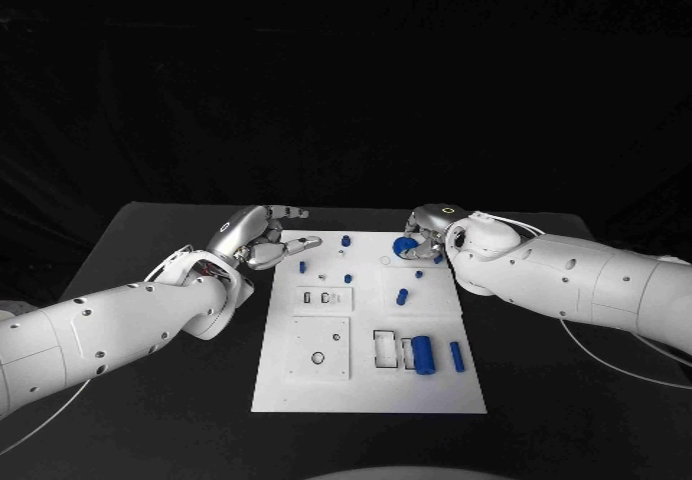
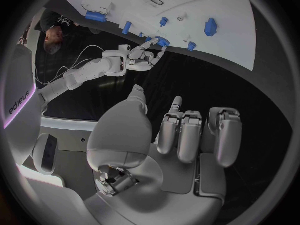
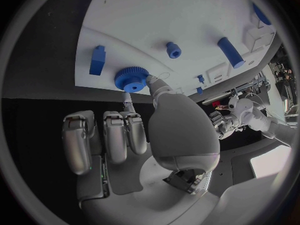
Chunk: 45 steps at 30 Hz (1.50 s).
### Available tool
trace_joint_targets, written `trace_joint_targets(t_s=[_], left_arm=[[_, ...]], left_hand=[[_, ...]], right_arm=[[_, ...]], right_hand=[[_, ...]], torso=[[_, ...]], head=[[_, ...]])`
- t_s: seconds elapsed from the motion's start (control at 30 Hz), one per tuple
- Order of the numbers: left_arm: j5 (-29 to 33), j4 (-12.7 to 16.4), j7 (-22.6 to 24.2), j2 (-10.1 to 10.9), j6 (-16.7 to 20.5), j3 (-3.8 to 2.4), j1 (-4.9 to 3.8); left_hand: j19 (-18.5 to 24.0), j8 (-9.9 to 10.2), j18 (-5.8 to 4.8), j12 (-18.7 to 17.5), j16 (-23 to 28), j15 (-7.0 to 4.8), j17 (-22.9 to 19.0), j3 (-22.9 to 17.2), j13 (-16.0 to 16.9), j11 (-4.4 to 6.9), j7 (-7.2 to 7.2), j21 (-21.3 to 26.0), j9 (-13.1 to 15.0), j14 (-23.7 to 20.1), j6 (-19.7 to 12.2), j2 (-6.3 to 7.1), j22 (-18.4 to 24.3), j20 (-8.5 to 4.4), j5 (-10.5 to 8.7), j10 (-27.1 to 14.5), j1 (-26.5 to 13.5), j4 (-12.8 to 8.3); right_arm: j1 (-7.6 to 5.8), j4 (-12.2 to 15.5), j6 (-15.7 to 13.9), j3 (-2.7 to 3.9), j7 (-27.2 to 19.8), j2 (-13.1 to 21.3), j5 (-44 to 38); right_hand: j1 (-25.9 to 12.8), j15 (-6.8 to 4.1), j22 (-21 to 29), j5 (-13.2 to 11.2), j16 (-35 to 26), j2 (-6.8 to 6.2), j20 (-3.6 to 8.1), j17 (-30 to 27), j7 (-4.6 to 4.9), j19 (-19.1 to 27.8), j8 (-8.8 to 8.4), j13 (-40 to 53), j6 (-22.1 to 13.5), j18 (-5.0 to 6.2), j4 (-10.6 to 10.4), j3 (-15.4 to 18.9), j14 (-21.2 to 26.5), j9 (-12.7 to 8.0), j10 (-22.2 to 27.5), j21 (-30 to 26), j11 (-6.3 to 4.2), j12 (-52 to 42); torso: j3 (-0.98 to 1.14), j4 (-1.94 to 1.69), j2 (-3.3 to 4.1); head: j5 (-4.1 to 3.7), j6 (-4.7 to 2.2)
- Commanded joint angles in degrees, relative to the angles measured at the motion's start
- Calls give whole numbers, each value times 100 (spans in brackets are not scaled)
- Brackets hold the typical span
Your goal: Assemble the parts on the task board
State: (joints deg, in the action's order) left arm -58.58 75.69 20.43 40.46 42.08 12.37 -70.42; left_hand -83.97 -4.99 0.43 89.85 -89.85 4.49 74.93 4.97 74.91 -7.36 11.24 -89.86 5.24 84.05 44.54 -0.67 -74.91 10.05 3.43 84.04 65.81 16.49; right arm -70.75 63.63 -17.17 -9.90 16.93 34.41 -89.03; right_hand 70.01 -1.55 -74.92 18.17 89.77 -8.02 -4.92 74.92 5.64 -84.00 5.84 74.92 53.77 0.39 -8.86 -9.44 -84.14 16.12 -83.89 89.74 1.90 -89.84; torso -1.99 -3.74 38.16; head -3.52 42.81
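Your right hand (image 1: 428,232) was up at the board's (image 1: 289,385) far right corner, pinching the blue gear (image 3: 130,78) sitting on the board there, while your left hand (image 1: 260,238) hovered at the far left edge with fingers loosely curled, holding nothing.

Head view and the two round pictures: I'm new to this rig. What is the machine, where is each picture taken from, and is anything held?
It is a robot with two white arms ending in silver hands. The head view looks down from its head at a black table carrying the white task board with small blue parts. The round pictures come from cameras at each wrist. The left hand hovers by the board's far left corner, holding nothing. The right hand pinches a blue gear at the board's far right; the right wrist view shows it best.
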Motion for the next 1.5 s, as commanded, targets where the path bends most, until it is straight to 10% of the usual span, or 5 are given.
trace_joint_targets(t_s=[0.03,1.5], left_arm=[[-24,19,66,-6,-8,-3,-2],[-47,16,39,17,-10,-3,-2]], left_hand=[[-603,35,-43,15,-15,34,1507,34,1509,-16,-4,-14,-1,595,22,-58,-1509,51,-18,596,15,15],[-603,35,-43,15,-15,34,1507,42,1509,-14,-6,-14,0,595,40,-77,-1509,56,-17,596,19,19]], right_arm=[[15,-14,223,-4,161,-18,-98],[22,110,-528,-2,-10,95,324]], right_hand=[[5,7,-1508,-33,23,58,3,1508,7,-600,18,1508,50,-39,-6,-39,-586,7,-611,26,41,-16],[-386,149,-1508,-322,23,124,-123,1508,204,-600,-197,1508,-18,-39,-124,53,-586,-45,-611,26,219,-16]], torso=[[-1,1,5],[0,-1,1]], head=[[14,-23],[-27,-49]])
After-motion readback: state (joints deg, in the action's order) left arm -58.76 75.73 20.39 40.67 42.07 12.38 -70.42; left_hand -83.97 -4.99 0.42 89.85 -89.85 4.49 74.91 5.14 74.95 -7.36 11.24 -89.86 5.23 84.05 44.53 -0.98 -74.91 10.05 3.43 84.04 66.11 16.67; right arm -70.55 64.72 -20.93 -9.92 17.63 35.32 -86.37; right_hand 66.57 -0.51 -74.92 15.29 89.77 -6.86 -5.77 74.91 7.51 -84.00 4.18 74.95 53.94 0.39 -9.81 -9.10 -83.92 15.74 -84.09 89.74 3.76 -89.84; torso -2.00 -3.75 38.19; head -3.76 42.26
